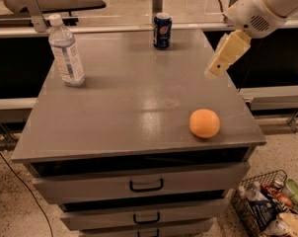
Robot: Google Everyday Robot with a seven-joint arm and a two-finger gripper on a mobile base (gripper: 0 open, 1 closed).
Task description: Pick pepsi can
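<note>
pepsi can, gripper aloft, seemingly well apart

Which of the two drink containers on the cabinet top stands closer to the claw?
The dark blue pepsi can at the back edge. The claw hovers off to its right, while the clear water bottle stands at the far left.

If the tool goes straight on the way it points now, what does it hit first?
Probably the bare cabinet top. The tool hangs over its right edge, pointing down and left in the picture; that line misses the orange and leads away from the pepsi can. Depth is unclear.
</note>
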